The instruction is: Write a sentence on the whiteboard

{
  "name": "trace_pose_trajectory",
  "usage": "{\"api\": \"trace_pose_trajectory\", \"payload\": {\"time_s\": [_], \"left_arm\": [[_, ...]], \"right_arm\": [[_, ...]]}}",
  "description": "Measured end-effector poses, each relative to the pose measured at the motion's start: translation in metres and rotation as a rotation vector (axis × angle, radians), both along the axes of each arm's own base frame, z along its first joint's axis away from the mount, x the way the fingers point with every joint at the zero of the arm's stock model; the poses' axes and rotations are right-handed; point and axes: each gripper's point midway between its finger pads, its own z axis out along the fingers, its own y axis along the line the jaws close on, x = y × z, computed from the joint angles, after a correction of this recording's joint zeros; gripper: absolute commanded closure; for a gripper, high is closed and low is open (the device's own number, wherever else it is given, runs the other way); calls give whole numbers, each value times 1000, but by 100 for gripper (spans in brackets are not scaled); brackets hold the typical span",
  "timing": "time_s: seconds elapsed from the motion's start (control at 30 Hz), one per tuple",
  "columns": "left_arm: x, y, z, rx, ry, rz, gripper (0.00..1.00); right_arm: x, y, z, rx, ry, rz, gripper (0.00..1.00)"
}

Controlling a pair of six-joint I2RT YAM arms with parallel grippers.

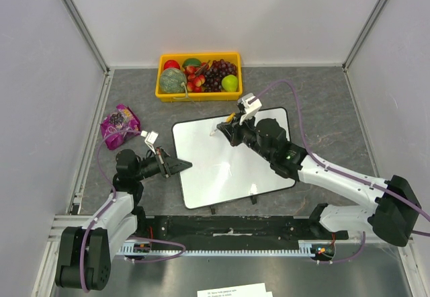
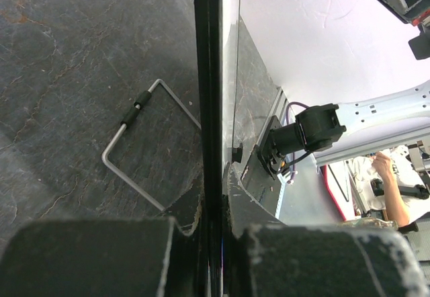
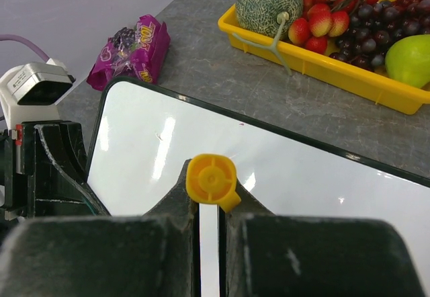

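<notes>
1. The left arm [image 1: 117, 206] bends up from its base and reaches to the right.
2. The left gripper [image 1: 180, 165] is turned on its side. Its two fingers pinch the left edge of the whiteboard [image 1: 228, 173].
3. The right arm [image 1: 336, 176] stretches out long to the left.
4. The right gripper [image 1: 225, 130] points away from the bases. Its fingers squeeze a pen [image 3: 211, 178] with a yellow end.

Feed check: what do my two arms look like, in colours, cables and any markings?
The left arm and right arm match: white links between black joints, on black bases. A purple cable loops along each. Each wrist carries a small white camera. The jaws are black and blocky, their edges scuffed pale. A green light glows on the right arm. No lettering is readable.
</notes>
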Motion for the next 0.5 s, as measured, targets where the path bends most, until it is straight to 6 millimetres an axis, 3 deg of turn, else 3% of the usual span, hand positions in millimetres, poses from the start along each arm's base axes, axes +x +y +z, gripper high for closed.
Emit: {"api": "trace_pose_trajectory", "payload": {"time_s": [0.5], "left_arm": [[0,0,0,0,-1,0,98]], "right_arm": [[-12,-5,-10,4,19,33,100]]}}
